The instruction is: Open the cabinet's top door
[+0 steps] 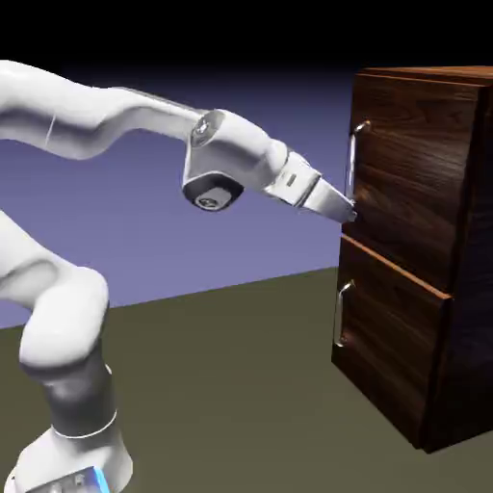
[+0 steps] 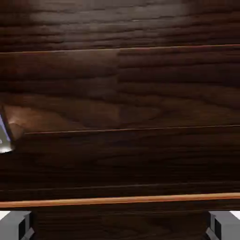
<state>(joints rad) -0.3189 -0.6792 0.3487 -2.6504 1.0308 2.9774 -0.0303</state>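
The cabinet point(image 1: 453, 250) stands at the exterior view's right, a tall dark walnut box. Its top door point(image 1: 414, 164) lies flat against the front, with a slim vertical silver handle point(image 1: 352, 159) on its left edge. My gripper point(image 1: 350, 214) is right at the door's lower left corner, just below the handle's lower end. In the hand view dark wood point(image 2: 122, 93) fills the frame. My gripper point(image 2: 120, 230) is open, its two grey fingertips point(image 2: 16, 226) far apart with only wood between them. A silver bit of the handle point(image 2: 3, 136) shows at the left edge, outside the fingers.
The lower panel point(image 1: 395, 347) has its own silver handle point(image 1: 342, 313) below my gripper. A light brown seam point(image 2: 122, 201) runs across the hand view just above the fingertips. The cabinet stands on the olive table point(image 1: 241, 385).
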